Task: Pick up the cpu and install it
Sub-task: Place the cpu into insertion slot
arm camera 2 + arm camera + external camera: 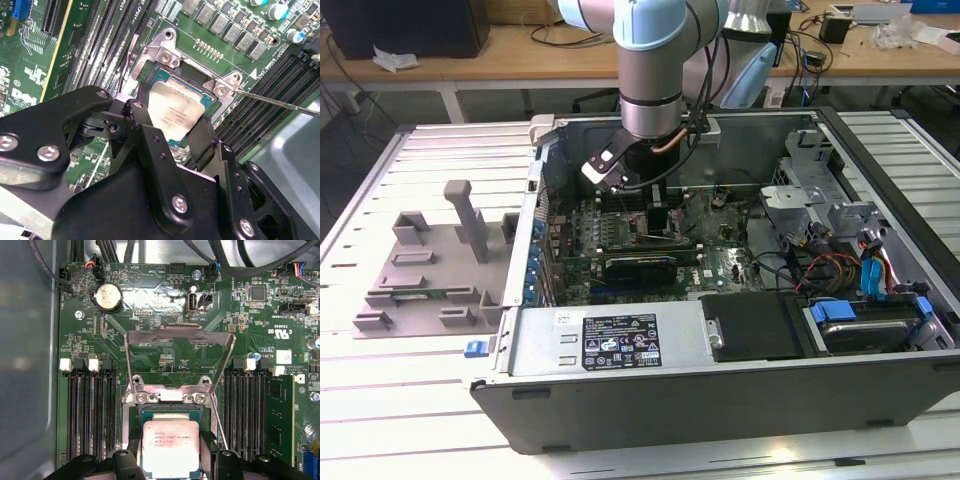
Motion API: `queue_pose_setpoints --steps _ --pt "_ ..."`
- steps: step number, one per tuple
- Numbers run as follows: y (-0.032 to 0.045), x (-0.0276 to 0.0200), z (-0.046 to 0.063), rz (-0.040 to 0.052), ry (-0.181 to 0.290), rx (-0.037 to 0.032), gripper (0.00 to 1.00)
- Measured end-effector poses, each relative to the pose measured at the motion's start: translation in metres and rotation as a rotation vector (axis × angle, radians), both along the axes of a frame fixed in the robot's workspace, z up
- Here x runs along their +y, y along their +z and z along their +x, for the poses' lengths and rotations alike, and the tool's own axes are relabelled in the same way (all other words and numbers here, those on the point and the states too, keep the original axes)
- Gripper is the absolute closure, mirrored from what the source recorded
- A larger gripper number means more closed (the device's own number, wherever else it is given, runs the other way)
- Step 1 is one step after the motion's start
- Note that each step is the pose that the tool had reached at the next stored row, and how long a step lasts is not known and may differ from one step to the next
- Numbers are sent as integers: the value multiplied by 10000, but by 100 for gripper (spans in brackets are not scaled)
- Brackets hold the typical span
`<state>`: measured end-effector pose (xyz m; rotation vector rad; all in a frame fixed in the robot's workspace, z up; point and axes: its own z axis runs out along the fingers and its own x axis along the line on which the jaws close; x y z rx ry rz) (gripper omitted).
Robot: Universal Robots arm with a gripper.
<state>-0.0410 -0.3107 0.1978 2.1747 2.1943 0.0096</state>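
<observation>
Setting: white slatted metal table point(410, 405) bearing an open computer case point(720, 385); a wooden workbench point(520, 55) runs along the top of the exterior view.
Gripper: black angular gripper point(172, 131), bolted links and matte fingers point(142, 125), pinching the cpu by two opposite edges.
Cpu: flat square cpu point(175, 112) with a dull silver lid and teal-green rim, held between the fingers right at the socket opening; whether it is fully seated cannot be told.
Socket: bright steel load plate point(180, 331), swung up and open like a window frame; a thin wire lever point(280, 102) juts out beside it.
Board: green motherboard point(165, 300) with long black memory slots point(92, 415) flanking the socket and a round coin cell point(108, 296).
Exterior view: grey-and-blue arm point(650, 80) reaches down from top centre into the case; a grey moulded fixture point(430, 270) lies at the exterior view's left.
</observation>
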Motion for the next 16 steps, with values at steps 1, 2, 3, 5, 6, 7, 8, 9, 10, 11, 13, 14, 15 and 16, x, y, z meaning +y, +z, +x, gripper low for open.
queue_pose_setpoints --steps 1,2,3,5,6,7,8,9,10,11,13,14,15,16 --pt "0 1 1 1 -1 -1 45" --pt "0 0 1 1 0 0 45" --pt "-3 1 2 0 0 0 45" --pt "-13 0 1 -4 1 3 45" --pt "-14 0 1 -2 1 2 45" --pt "-15 0 1 -2 1 1 45" --pt "-15 0 1 -1 1 1 45" --pt "-15 0 1 -1 1 0 45" --pt "-16 0 1 0 1 0 45" --pt "-16 0 1 0 1 0 45" --pt "-16 0 3 0 -1 2 45" --pt "-16 0 7 1 -2 3 45" --pt "-16 0 12 1 -3 0 45" --pt "-16 0 19 1 -6 3 45"
